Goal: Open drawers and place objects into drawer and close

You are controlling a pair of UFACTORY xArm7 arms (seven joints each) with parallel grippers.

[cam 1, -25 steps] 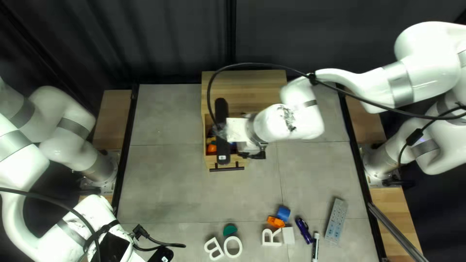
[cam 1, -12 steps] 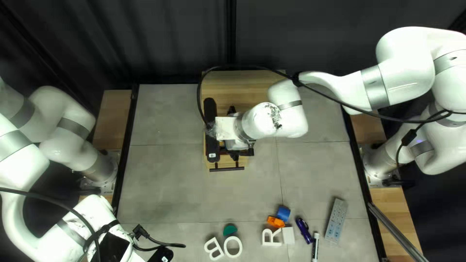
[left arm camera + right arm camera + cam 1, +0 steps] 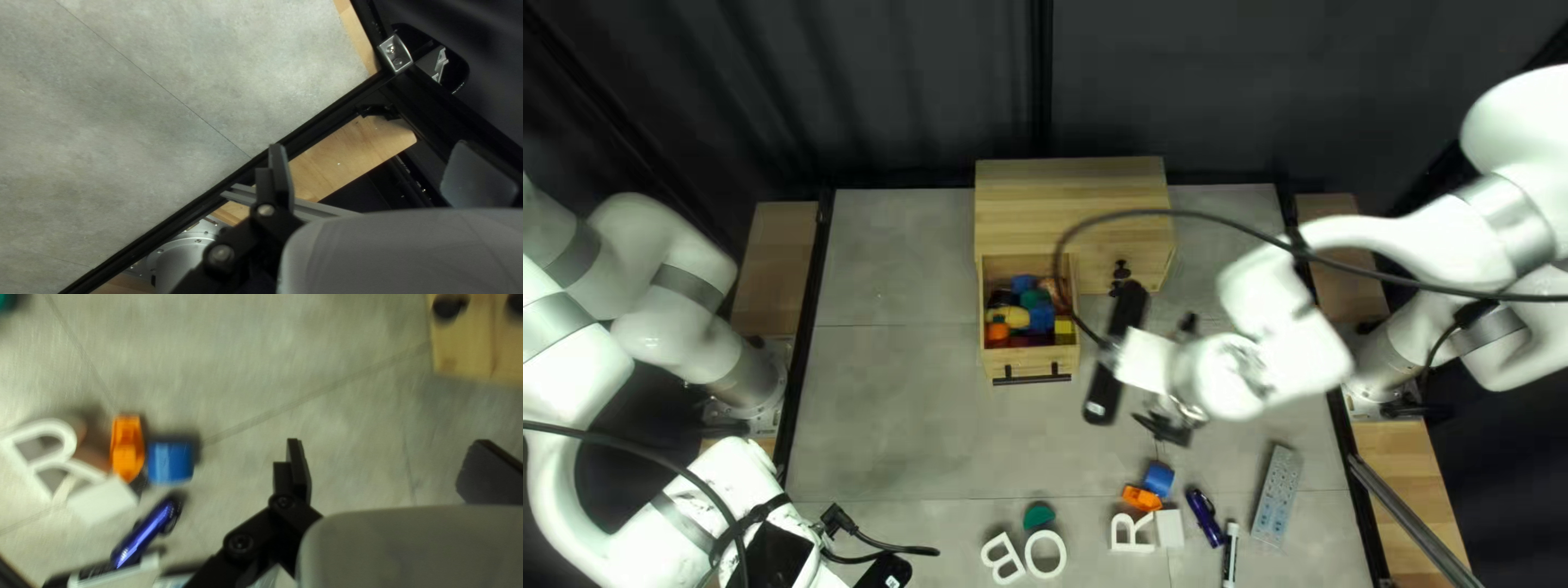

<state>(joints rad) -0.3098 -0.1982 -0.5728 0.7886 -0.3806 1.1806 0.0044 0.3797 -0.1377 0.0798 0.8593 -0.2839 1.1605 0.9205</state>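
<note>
Although the drawer (image 3: 1056, 360) at the front of the cabinet (image 3: 1067, 201) stands open in the top left view, you have the task only part-way done, in my judgement. Opening is complete for that drawer; closing is not. It holds a crowded mix of small pieces, among them a yellow piece (image 3: 1015, 317), with blue, orange, green and red ones packed around it. Whether more must go in, you cannot confirm from these views.

Outside the drawer, on the table, lie a blue block (image 3: 170, 464), an orange toy (image 3: 128, 447) beside it, a letter R (image 3: 66, 427) and a white block (image 3: 103, 501). Your right gripper (image 3: 388, 452) has its fingers apart with nothing between them. Your left gripper (image 3: 373, 158) likewise shows spread fingers, empty. If loading is finished, the likely next requirement is a steady push on the drawer front; raised pieces could catch.
</note>
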